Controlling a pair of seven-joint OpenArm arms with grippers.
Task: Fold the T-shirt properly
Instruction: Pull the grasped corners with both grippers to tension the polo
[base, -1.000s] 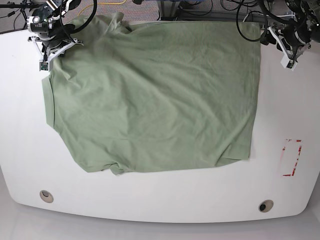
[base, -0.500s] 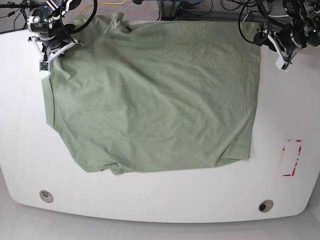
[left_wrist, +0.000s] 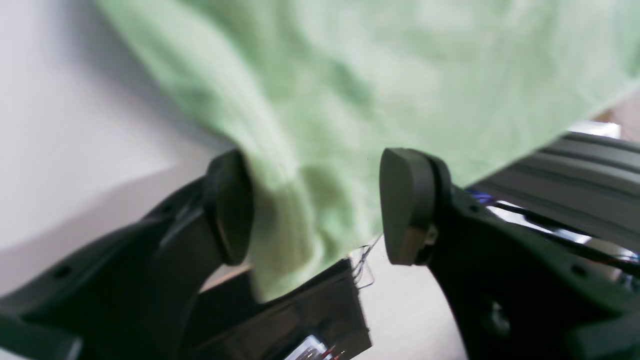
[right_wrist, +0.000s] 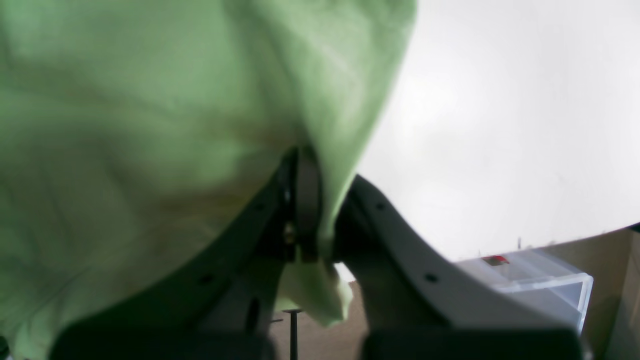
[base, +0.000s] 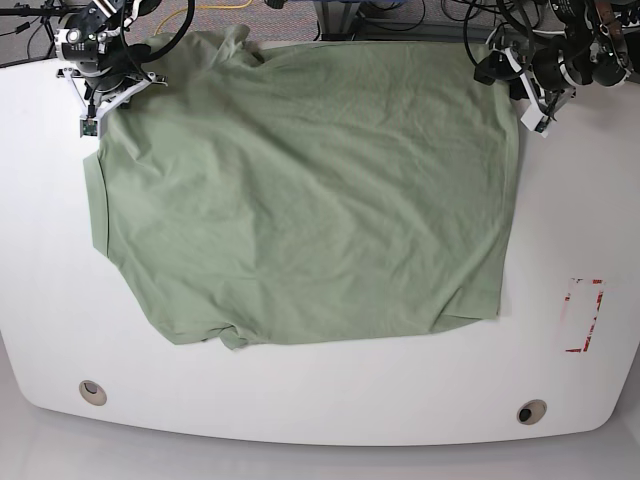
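The T-shirt (base: 300, 190) lies flat on the table (base: 300, 400). The right pincer (right_wrist: 320, 225) clamps its far-left corner; the left pincer (left_wrist: 315, 205), jaws wide, straddles the far-right corner.

T-shirt (base: 310, 190) is spread flat on white table (base: 300, 400); right gripper (base: 100, 95) and left gripper (base: 520, 85) are positioned at its far corners.

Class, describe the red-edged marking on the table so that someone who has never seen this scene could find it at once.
Start from the white table and the big sage-green T-shirt spread over it. Look past the shirt's edge to the side where the left gripper is, on bare tabletop. There lies the small red-edged rectangle, the only red thing on the table.
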